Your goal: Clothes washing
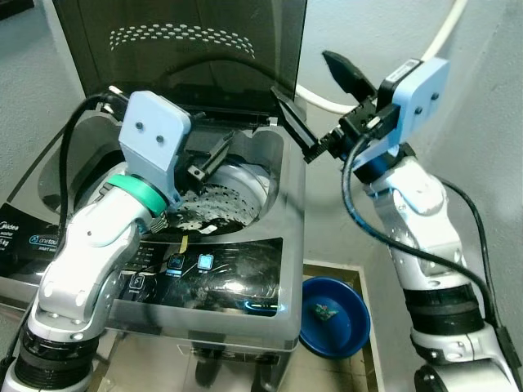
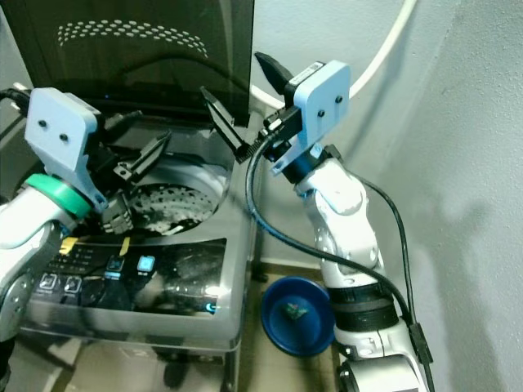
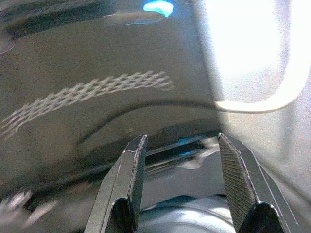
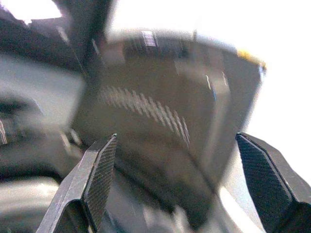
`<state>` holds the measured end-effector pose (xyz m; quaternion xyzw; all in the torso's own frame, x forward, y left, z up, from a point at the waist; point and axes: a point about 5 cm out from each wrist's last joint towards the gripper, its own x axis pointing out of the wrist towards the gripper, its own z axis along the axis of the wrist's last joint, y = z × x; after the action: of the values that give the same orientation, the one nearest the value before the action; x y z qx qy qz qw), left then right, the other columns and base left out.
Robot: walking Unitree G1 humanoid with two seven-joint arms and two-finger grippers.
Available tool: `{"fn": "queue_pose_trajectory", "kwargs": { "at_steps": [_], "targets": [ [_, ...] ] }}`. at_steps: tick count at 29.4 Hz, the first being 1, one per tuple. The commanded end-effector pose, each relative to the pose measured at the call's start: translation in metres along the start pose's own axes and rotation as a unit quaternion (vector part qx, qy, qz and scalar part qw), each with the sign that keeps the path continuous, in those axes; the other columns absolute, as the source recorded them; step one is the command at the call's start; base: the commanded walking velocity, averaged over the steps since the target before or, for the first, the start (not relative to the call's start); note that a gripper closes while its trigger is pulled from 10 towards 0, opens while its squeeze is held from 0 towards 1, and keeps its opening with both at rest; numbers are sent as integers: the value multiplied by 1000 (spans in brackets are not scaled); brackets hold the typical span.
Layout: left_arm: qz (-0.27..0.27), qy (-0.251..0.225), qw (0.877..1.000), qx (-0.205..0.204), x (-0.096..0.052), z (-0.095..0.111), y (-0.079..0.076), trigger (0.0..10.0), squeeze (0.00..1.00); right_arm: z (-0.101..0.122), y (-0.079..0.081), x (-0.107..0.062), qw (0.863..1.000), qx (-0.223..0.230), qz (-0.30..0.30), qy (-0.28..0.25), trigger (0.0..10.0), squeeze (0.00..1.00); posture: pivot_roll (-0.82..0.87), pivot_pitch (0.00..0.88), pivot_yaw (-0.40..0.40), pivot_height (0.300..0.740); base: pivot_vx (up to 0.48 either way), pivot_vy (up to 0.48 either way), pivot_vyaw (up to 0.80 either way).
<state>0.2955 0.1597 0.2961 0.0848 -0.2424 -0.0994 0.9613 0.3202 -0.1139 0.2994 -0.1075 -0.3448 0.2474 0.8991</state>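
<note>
Grey walls frame a top-loading washing machine (image 1: pixel 245 269) with raised smoky lid (image 1: pixel 196 41), left gripper (image 1: pixel 208 163) spread empty over its perforated steel drum (image 1: pixel 225 200), right gripper (image 1: pixel 323 102) wide apart beside the lid.

Laundry corner of a home: top-loading washing machine (image 1: pixel 245 269) with raised dark lid (image 1: pixel 188 41), pushed against plain pale walls (image 1: pixel 490 122). White hose (image 1: pixel 441 37) running up the wall, blue basin (image 1: pixel 333 317) on tiled floor (image 1: pixel 359 376) just beside the machine.
</note>
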Motion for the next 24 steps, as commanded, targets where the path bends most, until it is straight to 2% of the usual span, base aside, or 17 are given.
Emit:
{"fn": "queue_pose_trajectory", "kwargs": {
  "at_steps": [1,2,4,6,11,15,18,24],
  "targets": [
    [57,13,998,-3,-4,-10,14,10000,0,-17,1,-10,999,-6,-15,39,10000,0,110,45,-8,740,0,0,0],
    [57,13,998,-3,-4,-10,14,10000,0,-17,1,-10,999,-6,-15,39,10000,0,110,45,-8,740,0,0,0],
    [106,8,994,-9,-5,-12,29,10000,0,-42,-3,-20,994,48,-52,83,10000,0,111,14,-46,740,0,0,0],
    [115,6,993,-8,-5,-12,32,10000,0,-45,-5,-21,993,59,-61,87,10000,0,111,14,-46,740,0,0,0],
    [152,-15,988,-7,-5,-11,46,10000,0,-43,-15,-3,991,83,-78,75,10000,0,117,0,-74,740,0,0,0],
    [156,-17,988,3,-5,-13,46,10000,0,-42,-15,0,990,90,-77,70,10000,0,126,0,-78,740,0,0,0],
    [139,-10,990,27,-8,-20,38,10000,0,-42,-11,-2,989,95,-99,63,10000,0,120,0,-71,740,0,0,0],
    [117,-14,991,56,-10,-31,24,10000,0,-43,-10,-3,987,54,-141,59,10000,0,103,0,-55,740,0,0,0]
  ]
}}
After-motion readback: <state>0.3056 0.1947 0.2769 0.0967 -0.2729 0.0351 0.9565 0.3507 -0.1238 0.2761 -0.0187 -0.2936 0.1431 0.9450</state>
